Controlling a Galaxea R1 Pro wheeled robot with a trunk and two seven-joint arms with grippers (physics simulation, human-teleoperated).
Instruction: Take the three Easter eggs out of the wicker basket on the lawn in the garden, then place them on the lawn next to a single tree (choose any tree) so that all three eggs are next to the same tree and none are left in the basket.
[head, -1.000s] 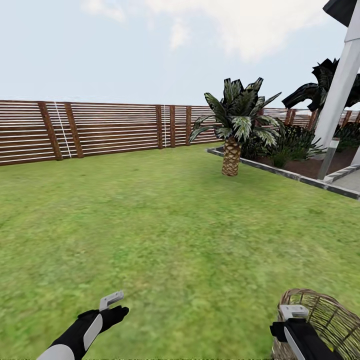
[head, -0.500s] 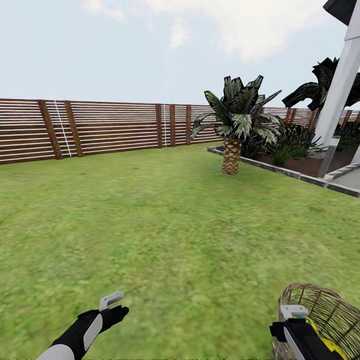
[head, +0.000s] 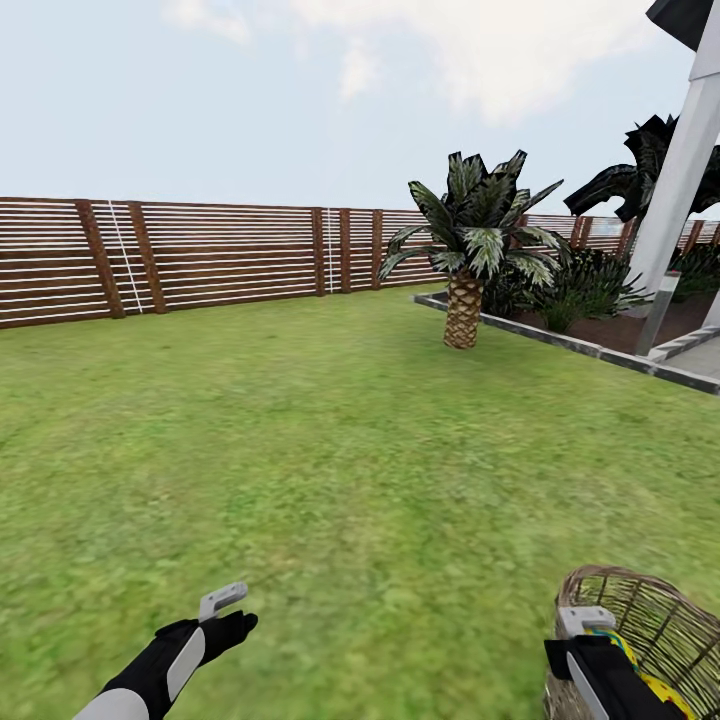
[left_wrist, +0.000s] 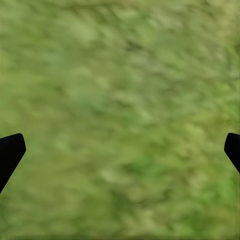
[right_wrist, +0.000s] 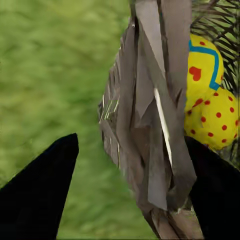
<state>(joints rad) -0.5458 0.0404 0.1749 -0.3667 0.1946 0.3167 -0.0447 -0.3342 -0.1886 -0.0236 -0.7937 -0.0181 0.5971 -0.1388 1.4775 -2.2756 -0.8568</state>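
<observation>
The wicker basket (head: 655, 610) is at the lower right of the head view, over the lawn (head: 350, 450). My right gripper (head: 585, 628) is shut on its rim. In the right wrist view the woven basket wall (right_wrist: 145, 125) stands between the two dark fingers (right_wrist: 45, 185). Two yellow Easter eggs with red dots, one (right_wrist: 202, 65) with a blue zigzag band and one (right_wrist: 215, 117) beside it, lie inside the basket. A bit of a yellow egg (head: 655, 690) peeks out behind my wrist. My left gripper (head: 235, 612) hangs open over bare grass (left_wrist: 120, 100). The tree is in view.
A brown slatted fence (head: 220, 255) bounds the garden at the back. A short palm (head: 465, 300) with a scaly trunk stands at the corner of a stone-edged planting bed (head: 560, 340). A white post (head: 680, 170) rises at the right. Wide grass lies ahead.
The yellow eggs have come into sight inside the basket behind my right wrist. The right gripper and basket sit slightly higher. The left arm has not moved.
</observation>
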